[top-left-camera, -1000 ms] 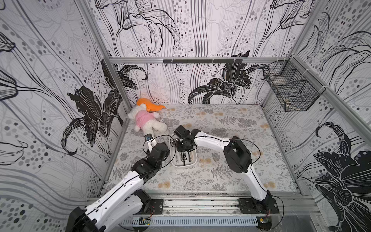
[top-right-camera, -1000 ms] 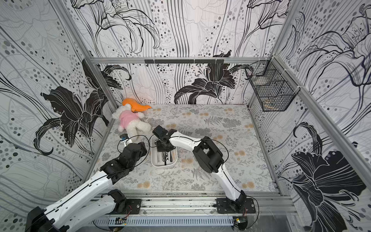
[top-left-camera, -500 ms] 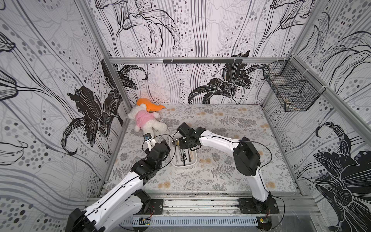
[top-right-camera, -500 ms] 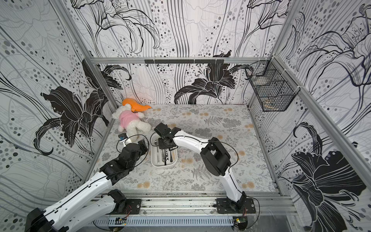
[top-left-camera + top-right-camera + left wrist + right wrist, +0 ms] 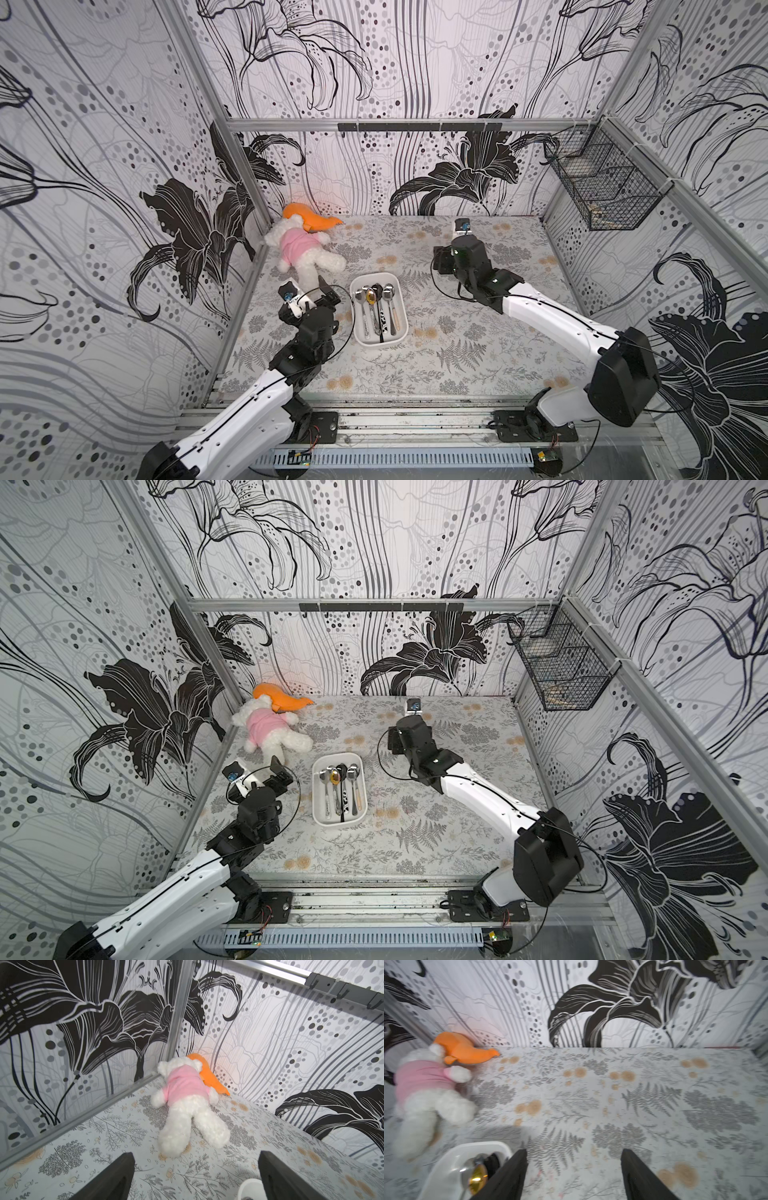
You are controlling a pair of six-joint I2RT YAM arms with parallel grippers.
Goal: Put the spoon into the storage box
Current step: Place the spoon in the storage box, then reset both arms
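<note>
Left gripper (image 5: 195, 1153) is spread wide with nothing in it, just left of the storage box (image 5: 404, 320) at mid-frame in both top views. The spoons (image 5: 377, 309) lie side by side inside. Further back, right of centre, the right gripper (image 5: 573, 1150) gapes empty too.

Glossy plastic storage box (image 5: 380, 341) w/ shiny metal spoons (image 5: 388, 294); fluffy cloth bear (image 5: 297, 249).

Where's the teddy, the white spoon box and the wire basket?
teddy (image 5: 185, 1084), left wrist view, pink shirt.
white spoon box (image 5: 380, 343), in a top view, near rim.
wire basket (image 5: 619, 208), in a top view, mesh side.
</note>
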